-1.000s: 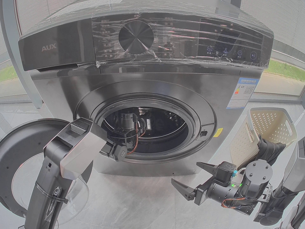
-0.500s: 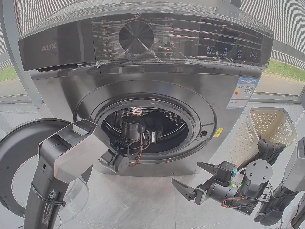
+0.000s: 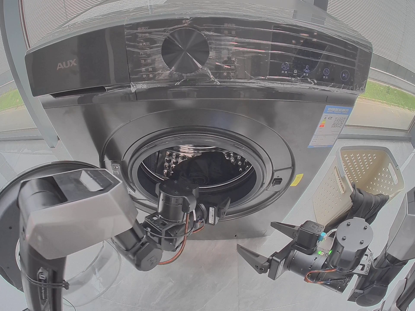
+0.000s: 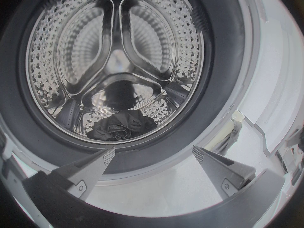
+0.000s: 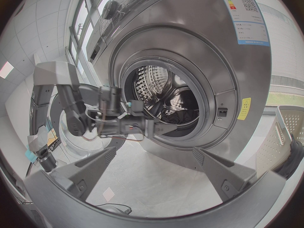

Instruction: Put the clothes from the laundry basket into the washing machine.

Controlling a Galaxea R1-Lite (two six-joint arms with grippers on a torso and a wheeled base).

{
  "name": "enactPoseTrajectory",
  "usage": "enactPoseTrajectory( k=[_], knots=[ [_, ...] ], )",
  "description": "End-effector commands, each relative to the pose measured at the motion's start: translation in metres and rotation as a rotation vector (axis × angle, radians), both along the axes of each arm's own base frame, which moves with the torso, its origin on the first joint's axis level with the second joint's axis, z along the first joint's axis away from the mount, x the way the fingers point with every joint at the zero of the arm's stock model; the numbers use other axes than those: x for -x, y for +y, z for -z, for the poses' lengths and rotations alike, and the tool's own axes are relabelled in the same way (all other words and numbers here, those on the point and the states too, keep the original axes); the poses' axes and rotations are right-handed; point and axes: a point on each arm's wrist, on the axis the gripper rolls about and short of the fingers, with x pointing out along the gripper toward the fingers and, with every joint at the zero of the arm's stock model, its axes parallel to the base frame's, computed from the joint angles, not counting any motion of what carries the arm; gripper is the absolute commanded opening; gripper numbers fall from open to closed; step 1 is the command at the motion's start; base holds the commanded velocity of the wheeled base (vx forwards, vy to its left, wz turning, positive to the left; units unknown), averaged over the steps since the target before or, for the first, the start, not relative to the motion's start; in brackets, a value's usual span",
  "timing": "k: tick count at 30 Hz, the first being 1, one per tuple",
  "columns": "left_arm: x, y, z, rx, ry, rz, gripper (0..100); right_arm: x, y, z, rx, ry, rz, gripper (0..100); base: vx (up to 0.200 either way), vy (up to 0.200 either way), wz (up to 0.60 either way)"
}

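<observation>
Inside drum [image 4: 41, 79], crumpled dark garment [image 4: 117, 128].

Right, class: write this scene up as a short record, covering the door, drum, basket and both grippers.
Door: open, on the robot's left
Drum: crumpled dark garment at the bottom
Laundry basket: right of the washing machine, hanging dark garment over its rim
Left gripper: open, empty, at the drum mouth
Right gripper: open, empty, low before the machine

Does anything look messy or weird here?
Two small things. Wrinkled plastic film covers the control panel of the washing machine, like packaging nobody peeled off. And a dark garment is draped over the rim of the laundry basket, not tucked inside. Nothing looks spilled or broken.
</observation>
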Motion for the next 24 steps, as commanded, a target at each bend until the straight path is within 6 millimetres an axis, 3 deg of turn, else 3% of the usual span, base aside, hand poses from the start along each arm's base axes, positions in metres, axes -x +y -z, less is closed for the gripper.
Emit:
enactPoseTrajectory(
  k=[1, 3, 4, 7, 11, 20, 24],
  knots=[
    [0.057, 0.027, -0.059, 0.072, -0.062, 0.026, 100, 0.002, -0.01, -0.005, -0.007, -0.006, 0.023, 100, 0.0, 0.0, 0.0],
    [0.065, 0.034, -0.068, 0.086, -0.07, 0.025, 100, 0.0, -0.013, -0.007, -0.01, -0.012, 0.038, 100, 0.0, 0.0, 0.0],
    [0.08, 0.047, -0.083, 0.109, -0.09, 0.024, 100, -0.004, -0.02, -0.01, -0.017, -0.025, 0.071, 100, 0.0, 0.0, 0.0],
    [0.107, 0.068, -0.103, 0.133, -0.125, 0.026, 100, -0.006, -0.03, -0.022, -0.045, -0.063, 0.114, 100, 0.0, 0.0, 0.0],
    [0.139, 0.092, -0.111, 0.136, -0.14, -0.001, 100, 0.001, -0.047, -0.027, -0.035, -0.081, 0.161, 100, 0.0, 0.0, 0.0],
    [0.169, 0.125, -0.122, 0.172, -0.191, -0.044, 100, 0.0, -0.086, -0.044, -0.062, -0.148, 0.353, 100, 0.0, 0.0, 0.0],
    [0.181, 0.138, -0.124, 0.169, -0.217, -0.05, 100, 0.009, -0.102, -0.046, -0.024, -0.169, 0.409, 100, 0.0, 0.0, 0.0]
  ],
)
